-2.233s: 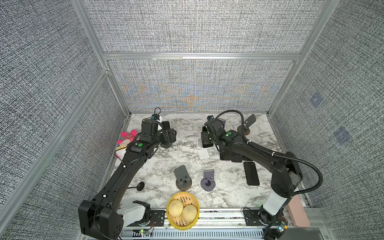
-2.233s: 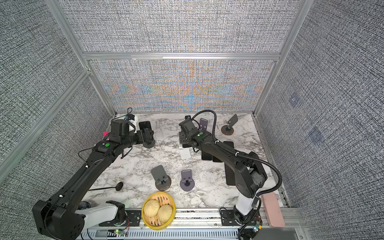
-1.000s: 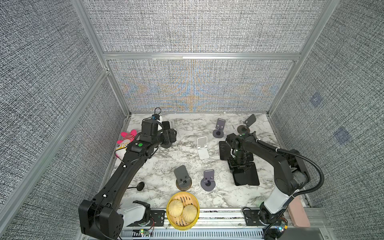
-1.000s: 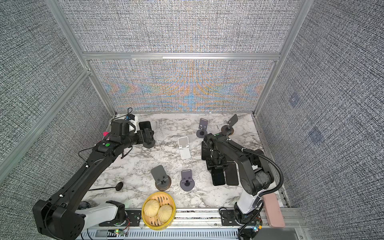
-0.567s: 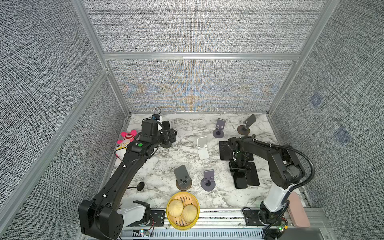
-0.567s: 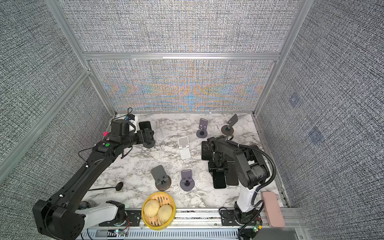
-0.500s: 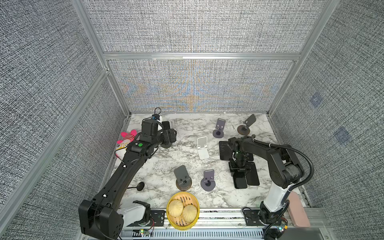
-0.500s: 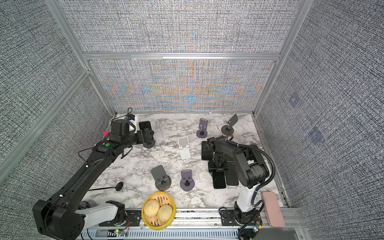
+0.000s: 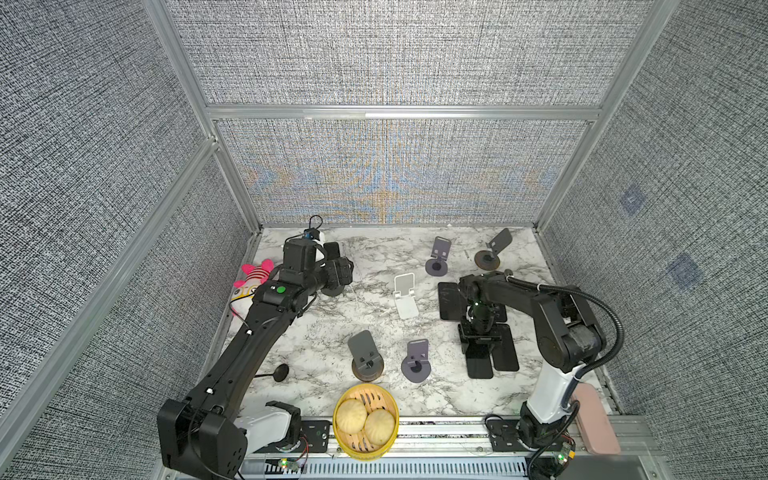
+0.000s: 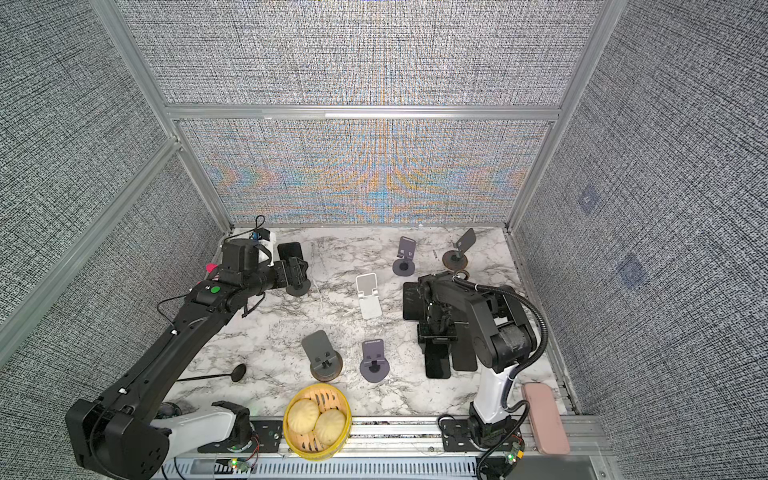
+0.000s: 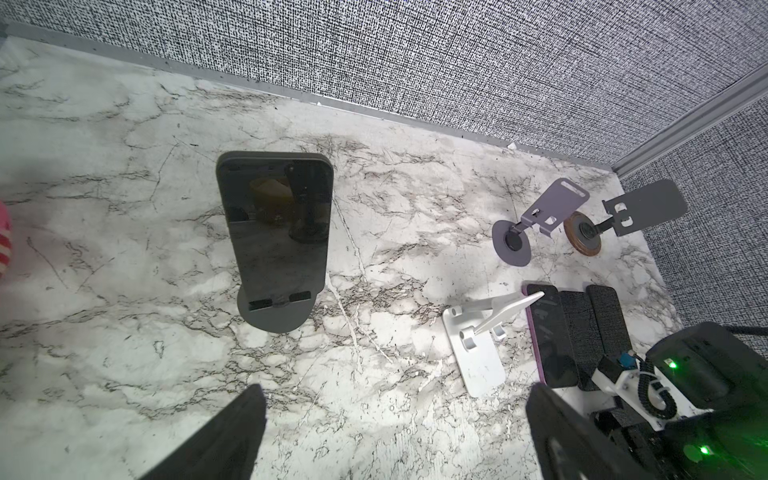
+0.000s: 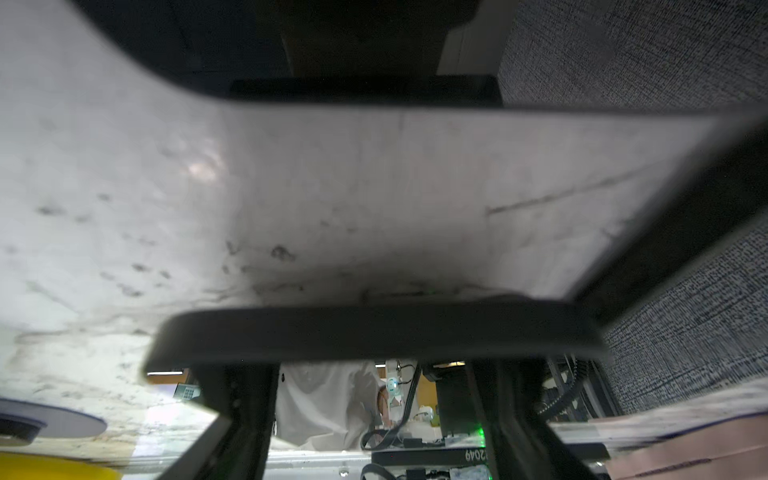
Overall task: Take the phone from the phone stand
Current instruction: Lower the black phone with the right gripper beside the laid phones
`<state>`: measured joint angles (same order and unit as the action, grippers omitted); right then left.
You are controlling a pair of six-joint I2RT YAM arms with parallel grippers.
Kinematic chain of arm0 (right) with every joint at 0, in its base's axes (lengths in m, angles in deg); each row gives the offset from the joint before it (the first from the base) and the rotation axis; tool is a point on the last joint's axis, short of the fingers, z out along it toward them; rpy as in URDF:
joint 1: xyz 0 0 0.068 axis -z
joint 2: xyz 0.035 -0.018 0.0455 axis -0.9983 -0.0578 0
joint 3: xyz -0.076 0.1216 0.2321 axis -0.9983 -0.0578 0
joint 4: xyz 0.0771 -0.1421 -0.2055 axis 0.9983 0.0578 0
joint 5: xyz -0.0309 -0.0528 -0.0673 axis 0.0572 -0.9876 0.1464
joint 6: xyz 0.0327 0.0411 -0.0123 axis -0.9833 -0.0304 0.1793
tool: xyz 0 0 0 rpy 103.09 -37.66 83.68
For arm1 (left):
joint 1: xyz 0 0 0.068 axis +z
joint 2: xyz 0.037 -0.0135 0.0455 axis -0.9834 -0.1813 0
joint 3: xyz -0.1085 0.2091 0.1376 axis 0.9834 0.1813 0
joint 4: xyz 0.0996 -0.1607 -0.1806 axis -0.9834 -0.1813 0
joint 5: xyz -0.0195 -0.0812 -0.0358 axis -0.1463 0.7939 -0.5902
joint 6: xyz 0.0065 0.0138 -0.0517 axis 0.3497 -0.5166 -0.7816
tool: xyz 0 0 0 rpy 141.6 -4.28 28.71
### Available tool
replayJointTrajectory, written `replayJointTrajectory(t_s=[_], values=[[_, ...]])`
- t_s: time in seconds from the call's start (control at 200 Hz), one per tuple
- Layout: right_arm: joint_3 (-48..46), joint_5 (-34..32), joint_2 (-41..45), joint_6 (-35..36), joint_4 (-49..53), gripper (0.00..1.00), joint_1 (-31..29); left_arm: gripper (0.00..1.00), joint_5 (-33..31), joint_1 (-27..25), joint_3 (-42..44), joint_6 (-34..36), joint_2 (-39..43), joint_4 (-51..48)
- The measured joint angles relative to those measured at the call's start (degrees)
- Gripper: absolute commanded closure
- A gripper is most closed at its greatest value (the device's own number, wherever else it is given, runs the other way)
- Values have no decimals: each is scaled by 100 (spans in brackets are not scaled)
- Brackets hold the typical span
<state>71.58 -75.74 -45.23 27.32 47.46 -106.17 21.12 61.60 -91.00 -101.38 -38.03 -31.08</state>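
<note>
Black glass occupies the right hand. The left hand (image 11: pixel 395 395) is released, its two dark fingers (image 11: pixel 232 432) spread wide with only the white marble counter (image 11: pixel 386 332) between them. Straight ahead of its fingertips, apart from them, a glossy black slab phone (image 11: pixel 274 224) leans upright on a dark grey phone stand with a round foot (image 11: pixel 274 320). The phone's lower edge is caught in the stand's two small lips. In both top views that phone (image 9: pixel 332 250) shows just past the left hand (image 9: pixel 343 270), on the side away from its arm.

The right hand (image 9: pixel 478 334) is low over the counter and is grasping a second black phone (image 9: pixel 480 363) across its width. The phone sticks out beyond the fingertips, pointing toward the right arm's own base. From the right wrist, its dark end (image 12: pixel 374 328) spans from one finger (image 12: pixel 249 415) to the other. Whether its free end rests on the counter or hangs just clear, I cannot tell. On the hand's outer side a matt black phone (image 9: pixel 505 353) lies flat, its edge meeting or overlapping the held one. Behind the hand's wrist a purple-edged phone (image 9: pixel 449 301) lies flat as well. A white folding stand (image 9: pixel 405 297) sits near, on the inner side of the right hand.
</note>
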Motion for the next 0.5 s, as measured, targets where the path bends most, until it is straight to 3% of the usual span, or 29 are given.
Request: replayJointTrajectory(t_s=[0.5], values=[[164, -24, -140, 15, 175, 21, 9, 1, 0, 0, 0, 0, -7, 0]])
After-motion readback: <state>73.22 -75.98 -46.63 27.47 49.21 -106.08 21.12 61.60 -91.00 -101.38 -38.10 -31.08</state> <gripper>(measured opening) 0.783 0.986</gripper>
